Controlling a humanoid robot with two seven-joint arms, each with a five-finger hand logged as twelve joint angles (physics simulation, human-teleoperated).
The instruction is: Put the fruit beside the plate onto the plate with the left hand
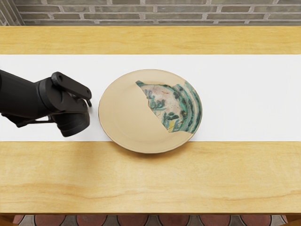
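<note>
Left hand just beside the plate, which lies directly to its right; whether the hand is open, closed or gripping cannot be told; no fruit shows on the plate or around the hand, so it is possibly hidden beneath the hand; right arm out of view.

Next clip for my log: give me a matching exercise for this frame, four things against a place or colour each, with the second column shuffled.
Things:
1 left hand
2 plate
3 table runner
4 brick wall

Descriptions:
a along the picture's top edge
b centred on the runner, partly green-patterned
c black, just left of the plate
d white band across the wooden table

Pairs: 1-c; 2-b; 3-d; 4-a
</note>
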